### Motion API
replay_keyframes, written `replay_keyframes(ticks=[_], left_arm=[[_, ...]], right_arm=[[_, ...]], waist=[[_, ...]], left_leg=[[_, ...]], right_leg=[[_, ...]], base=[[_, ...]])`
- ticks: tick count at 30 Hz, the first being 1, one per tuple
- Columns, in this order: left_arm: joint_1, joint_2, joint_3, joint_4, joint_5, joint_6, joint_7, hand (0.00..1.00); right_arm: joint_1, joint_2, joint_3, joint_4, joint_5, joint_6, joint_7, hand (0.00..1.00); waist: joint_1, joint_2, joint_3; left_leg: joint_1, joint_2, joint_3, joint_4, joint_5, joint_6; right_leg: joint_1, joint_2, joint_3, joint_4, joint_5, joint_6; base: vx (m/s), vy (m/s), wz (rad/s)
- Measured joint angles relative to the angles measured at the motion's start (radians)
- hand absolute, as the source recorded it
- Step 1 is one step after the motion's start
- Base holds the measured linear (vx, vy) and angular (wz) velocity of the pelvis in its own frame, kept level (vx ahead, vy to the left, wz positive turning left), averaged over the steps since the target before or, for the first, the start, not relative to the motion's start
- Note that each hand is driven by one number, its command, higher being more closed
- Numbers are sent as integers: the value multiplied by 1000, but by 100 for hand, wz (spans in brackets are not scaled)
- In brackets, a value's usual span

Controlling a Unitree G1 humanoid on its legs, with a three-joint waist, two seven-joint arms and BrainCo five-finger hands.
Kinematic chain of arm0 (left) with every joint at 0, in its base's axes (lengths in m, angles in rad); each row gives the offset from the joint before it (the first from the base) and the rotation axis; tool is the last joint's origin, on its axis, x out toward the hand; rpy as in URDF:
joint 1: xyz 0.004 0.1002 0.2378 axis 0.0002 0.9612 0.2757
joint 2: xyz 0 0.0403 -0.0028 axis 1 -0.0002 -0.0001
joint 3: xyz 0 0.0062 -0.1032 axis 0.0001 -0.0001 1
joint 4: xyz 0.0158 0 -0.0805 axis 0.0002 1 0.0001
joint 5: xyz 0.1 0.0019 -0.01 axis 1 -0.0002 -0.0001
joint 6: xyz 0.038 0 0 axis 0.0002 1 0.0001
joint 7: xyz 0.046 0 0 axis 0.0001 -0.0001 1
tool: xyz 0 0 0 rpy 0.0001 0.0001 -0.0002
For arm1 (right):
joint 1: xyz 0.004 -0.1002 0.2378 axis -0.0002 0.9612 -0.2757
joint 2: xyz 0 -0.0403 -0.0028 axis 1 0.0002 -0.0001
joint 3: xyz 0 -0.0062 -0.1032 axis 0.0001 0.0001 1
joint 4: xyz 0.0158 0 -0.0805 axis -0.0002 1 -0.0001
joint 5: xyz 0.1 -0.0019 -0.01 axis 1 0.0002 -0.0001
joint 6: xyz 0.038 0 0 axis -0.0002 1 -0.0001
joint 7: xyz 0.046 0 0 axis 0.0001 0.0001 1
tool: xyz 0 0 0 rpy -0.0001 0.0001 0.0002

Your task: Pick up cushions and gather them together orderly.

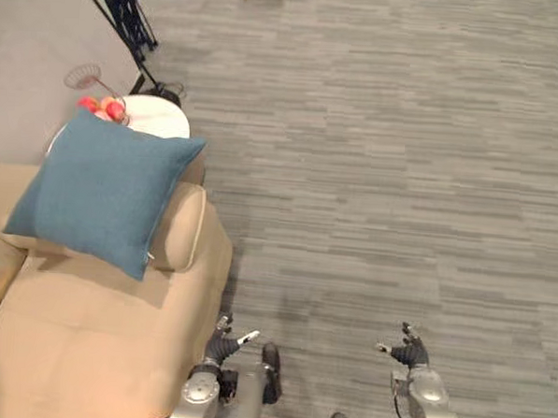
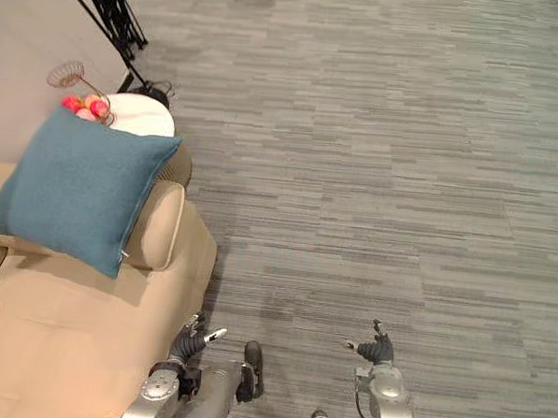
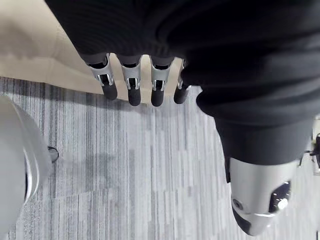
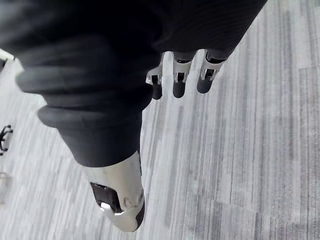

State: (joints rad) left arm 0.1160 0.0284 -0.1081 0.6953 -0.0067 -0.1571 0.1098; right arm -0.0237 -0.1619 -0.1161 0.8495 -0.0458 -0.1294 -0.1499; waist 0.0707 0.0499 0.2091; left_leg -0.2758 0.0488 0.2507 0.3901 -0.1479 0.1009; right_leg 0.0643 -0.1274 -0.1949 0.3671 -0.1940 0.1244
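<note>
A blue square cushion leans on the armrest of a beige sofa at the left, tilted with one corner toward the small table. My left hand hangs low beside the sofa's front edge, fingers relaxed and holding nothing. My right hand hangs over the carpet at the lower right, its fingers also straight and empty. Both hands are well away from the cushion.
A round white side table stands behind the sofa's armrest, with a wire basket of red fruit on it. A black stand rises at the top left. Grey striped carpet stretches to the right.
</note>
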Motion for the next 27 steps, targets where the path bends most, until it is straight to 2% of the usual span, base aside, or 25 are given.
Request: replay_keyframes(ticks=[1,2,3,4,5,6,8,9,10,11,12,13,14,15,16,17,18,19,21,22,23,24,27], left_arm=[[6,2,-4,0,0,0,-1,0],[18,8,-13,-1,0,1,-2,0],[19,22,-26,-4,0,1,-2,0],[20,26,-30,-8,0,1,-2,0],[23,34,-37,-23,0,0,0,0],[21,37,-38,-27,0,-1,1,0],[3,49,-36,-27,0,-1,3,0],[-10,52,-36,-25,0,-3,3,0],[-20,51,-36,-18,1,-5,4,0],[-23,51,-36,-13,1,-5,4,0],[-19,54,-31,-9,6,-5,4,0],[-19,51,-22,5,9,-5,5,0],[-3,26,-4,10,10,-6,6,0],[3,12,-2,8,11,-7,5,0],[3,6,-2,8,11,-8,5,0],[-2,1,-3,7,6,-8,4,0],[-7,2,-4,1,-4,-13,5,0],[-7,4,-4,0,-5,-18,5,0],[-12,6,-10,0,-22,-24,5,0],[-14,7,-12,-1,-22,-23,5,0],[-13,12,-21,2,-23,-22,5,0],[-18,22,-32,-3,-23,-21,5,0],[-4,77,-37,-9,-24,-21,5,0]], right_arm=[[-1,4,-1,1,-3,0,0,0],[14,13,0,2,-4,0,1,0],[38,21,1,3,-5,1,3,0],[46,23,1,3,-5,2,3,0],[55,26,11,3,-5,1,5,0],[60,26,17,3,-5,1,8,0],[66,25,16,0,-5,0,20,0],[70,21,14,-13,-4,-3,20,0],[73,19,13,-13,-4,-4,20,0],[77,19,12,-13,-4,-4,20,0],[98,26,13,-12,-4,-4,20,0],[100,21,13,-10,-4,-4,21,0],[95,18,12,-12,-4,0,20,0],[86,19,6,-22,-4,-2,19,0],[86,19,1,-28,-3,-2,19,0],[89,21,-8,-38,-2,-3,19,0],[91,22,-12,-41,6,-5,18,0],[92,22,-13,-47,6,-9,17,0],[80,11,-15,-52,20,-23,17,0],[79,6,-19,-53,27,-22,17,0],[85,-3,-33,-49,40,-21,17,0],[94,11,-34,-48,48,-17,18,0],[91,48,-35,-47,48,-18,18,0]], waist=[[-1,-7,0],[-7,-23,-5],[-13,-31,-10],[-17,-32,-10],[-32,-31,-12],[-33,-28,-13],[-31,-14,-17],[-33,-5,-21],[-33,-7,-22],[-31,-12,-23],[-28,-36,-33],[-28,-29,-30],[-19,-3,-43],[-15,10,-51],[-20,5,-48],[-31,-1,-43],[-26,-9,-38],[-26,-25,-32],[-25,-30,-34],[-26,-19,-39],[-31,9,-52],[-25,-11,-51],[-22,-34,-51]], left_leg=[[24,-13,-9,2,-22,4],[78,-53,-36,-9,-46,12],[140,-89,-82,-19,-70,23],[165,-99,-103,-29,-72,25],[215,-120,-157,-54,-72,25],[244,-126,-190,-70,-71,24],[288,-127,-288,-90,-71,22],[305,-125,-357,-96,-83,-4],[318,-126,-384,-94,-97,-29],[328,-128,-395,-92,-110,-49],[349,-137,-421,-59,-150,-108],[351,-129,-438,-38,-168,-126],[333,-97,-454,0,-176,-153],[317,-85,-444,32,-159,-185],[315,-77,-433,48,-152,-198],[289,-32,-349,93,-160,-212],[272,21,-222,136,-163,-208],[251,52,-146,159,-168,-199],[165,122,53,142,-167,-179],[149,139,99,89,-131,-170],[133,158,168,48,-61,-137],[131,134,208,33,-56,-126],[136,91,233,14,-51,-114]], right_leg=[[-44,-25,15,143,8,32],[-131,-76,40,375,75,131],[-203,-106,41,602,70,108],[-222,-107,33,644,49,79],[-248,-108,8,655,0,38],[-266,-98,-12,618,-28,26],[-318,-23,3,400,-69,-15],[-350,44,106,202,-62,-13],[-356,77,184,81,-29,-11],[-354,85,233,7,10,-11],[-337,84,304,-132,226,-18],[-324,79,293,-122,229,-39],[-311,92,250,-112,228,-57],[-293,83,204,-105,204,-85],[-273,74,175,-111,193,-93],[-212,57,116,-142,183,-103],[-159,40,76,-171,180,-106],[-133,26,47,-188,176,-110],[-97,-21,-51,-206,158,-85],[-93,-27,-79,-205,150,-73],[-78,-28,-123,-204,124,-36],[-63,-53,-158,-214,118,-27],[-38,-92,-188,-217,115,-23]], base=[[478,221,37],[495,186,78],[503,167,94],[614,123,130],[516,61,118],[511,37,137],[478,-44,147],[651,-121,178],[555,-138,164],[475,-171,155],[401,-184,129],[491,-228,122],[443,-226,91],[417,-205,93],[363,-196,142],[298,-152,158],[242,-124,163],[170,-47,147],[114,49,137],[98,132,131],[112,170,127],[119,226,127],[66,176,75]])
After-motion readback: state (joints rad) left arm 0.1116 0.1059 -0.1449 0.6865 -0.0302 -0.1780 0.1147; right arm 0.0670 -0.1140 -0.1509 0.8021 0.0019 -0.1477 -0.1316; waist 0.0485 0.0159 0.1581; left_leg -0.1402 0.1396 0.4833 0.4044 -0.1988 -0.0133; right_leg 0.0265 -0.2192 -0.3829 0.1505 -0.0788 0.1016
